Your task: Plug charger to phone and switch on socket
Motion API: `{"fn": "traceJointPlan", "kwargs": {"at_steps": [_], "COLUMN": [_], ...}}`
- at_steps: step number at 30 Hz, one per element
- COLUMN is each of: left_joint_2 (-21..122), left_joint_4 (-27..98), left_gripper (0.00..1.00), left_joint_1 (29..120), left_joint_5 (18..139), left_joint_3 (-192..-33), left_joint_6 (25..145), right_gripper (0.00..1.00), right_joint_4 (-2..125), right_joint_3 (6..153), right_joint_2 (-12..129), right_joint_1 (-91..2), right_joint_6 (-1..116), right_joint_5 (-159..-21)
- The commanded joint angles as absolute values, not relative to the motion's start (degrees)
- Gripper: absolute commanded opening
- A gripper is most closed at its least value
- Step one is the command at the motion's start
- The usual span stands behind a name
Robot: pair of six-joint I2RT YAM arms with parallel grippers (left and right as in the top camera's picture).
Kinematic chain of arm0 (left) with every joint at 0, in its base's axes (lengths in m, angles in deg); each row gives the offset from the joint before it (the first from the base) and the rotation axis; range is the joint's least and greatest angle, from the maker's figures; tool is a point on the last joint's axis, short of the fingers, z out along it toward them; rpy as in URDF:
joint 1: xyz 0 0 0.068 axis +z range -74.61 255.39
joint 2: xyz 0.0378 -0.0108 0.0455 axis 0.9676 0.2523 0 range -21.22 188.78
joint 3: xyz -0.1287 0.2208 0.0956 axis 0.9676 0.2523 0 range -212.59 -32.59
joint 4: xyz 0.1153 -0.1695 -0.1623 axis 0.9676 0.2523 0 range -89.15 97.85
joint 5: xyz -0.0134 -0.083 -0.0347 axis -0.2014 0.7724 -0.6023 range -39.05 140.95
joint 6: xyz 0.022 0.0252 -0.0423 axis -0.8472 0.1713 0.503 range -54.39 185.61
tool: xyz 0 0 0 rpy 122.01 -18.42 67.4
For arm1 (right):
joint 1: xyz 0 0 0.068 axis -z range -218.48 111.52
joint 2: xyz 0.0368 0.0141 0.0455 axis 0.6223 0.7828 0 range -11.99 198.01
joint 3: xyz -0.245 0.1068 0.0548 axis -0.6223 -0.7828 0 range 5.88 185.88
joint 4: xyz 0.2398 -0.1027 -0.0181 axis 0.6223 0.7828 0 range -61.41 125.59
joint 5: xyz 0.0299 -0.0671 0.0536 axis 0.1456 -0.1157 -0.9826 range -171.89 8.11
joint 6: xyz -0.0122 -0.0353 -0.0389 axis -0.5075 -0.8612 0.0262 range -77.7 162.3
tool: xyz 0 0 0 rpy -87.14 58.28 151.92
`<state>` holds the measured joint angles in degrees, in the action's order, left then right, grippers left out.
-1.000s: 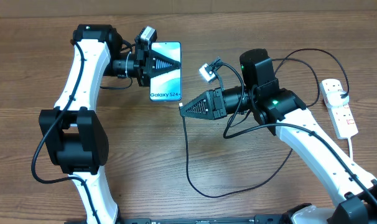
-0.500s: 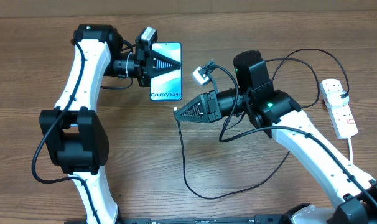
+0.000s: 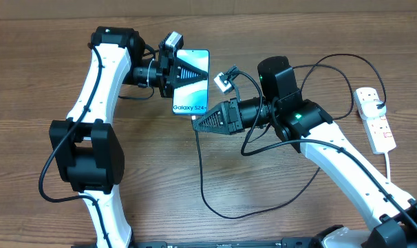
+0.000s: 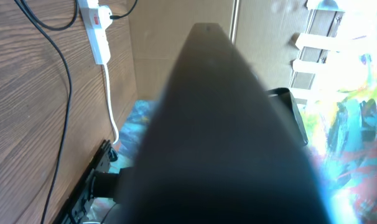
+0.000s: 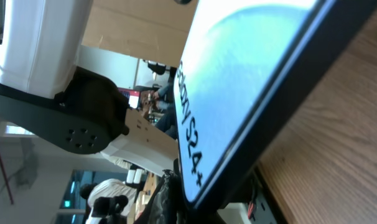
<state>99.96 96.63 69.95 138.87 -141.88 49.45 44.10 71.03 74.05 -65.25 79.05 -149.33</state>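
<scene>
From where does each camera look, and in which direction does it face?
Overhead: above the table, looking straight down; both arms show, left gripper on the phone, right gripper near its short edge.
Left wrist: on the left arm, facing along the table toward the socket; a dark blur fills the middle.
Right wrist: on the right arm, facing the phone's screen closely; the left arm's white link shows behind.
Shared: overhead and right wrist both show the "Galaxy S24" text.

the slim rectangular phone (image 3: 197,95) is seen with a blue-teal screen and dark lettering. the thin charger cable (image 3: 198,162) is black, the elongated power strip (image 3: 375,120) white with red switches, the wood-grain worktop (image 3: 160,179) brown.
</scene>
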Motion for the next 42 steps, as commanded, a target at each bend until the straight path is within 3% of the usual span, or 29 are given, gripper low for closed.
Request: {"fn": "traceJointPlan", "kwargs": {"at_steps": [1,42], "left_joint_2": [98.0,98.0], "left_joint_4": [96.5,95.1], "left_gripper": [0.04,0.04], "left_joint_1": [69.8,69.7], "left_joint_5": [141.5,141.5], "left_joint_3": [-143.4,-143.4], "left_joint_6": [50.5,50.5], "right_gripper": [0.04,0.04], "right_joint_4": [42.9,38.9], "right_joint_3": [71.7,71.7], "right_joint_2": [73.9,73.9], "right_joint_1": [-65.5,-65.6], "right_joint_6": [80.6,90.8], "right_joint_5": [-148.1,-138.3]}}
